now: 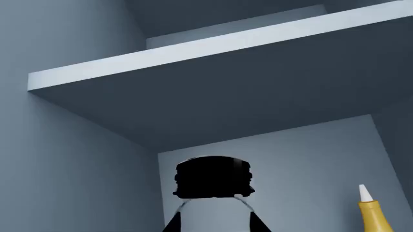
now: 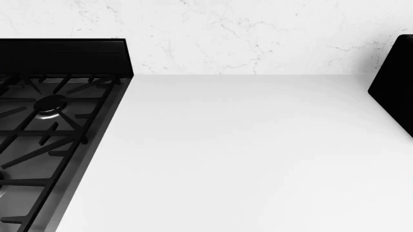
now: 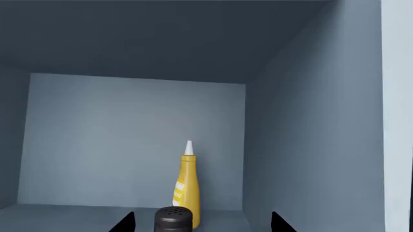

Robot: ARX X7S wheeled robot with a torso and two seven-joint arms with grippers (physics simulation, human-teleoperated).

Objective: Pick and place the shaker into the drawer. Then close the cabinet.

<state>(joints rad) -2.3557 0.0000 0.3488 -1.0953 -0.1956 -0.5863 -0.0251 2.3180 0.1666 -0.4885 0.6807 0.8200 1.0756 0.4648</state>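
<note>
Nearest the right wrist camera we see the shaker (image 3: 173, 218), its dark pierced top low in the frame, standing between our right fingers (image 3: 279, 223), which are spread apart and not touching it. Just behind it stands a yellow squeeze bottle (image 3: 185, 186) on the blue-grey cabinet floor (image 3: 65, 215). In the left wrist view a black-topped container fills the lower centre beneath a shelf (image 1: 213, 46); we cannot tell how our left fingers stand. The head view shows a white surface (image 2: 245, 154) and a black stove (image 2: 45, 130) at left.
</note>
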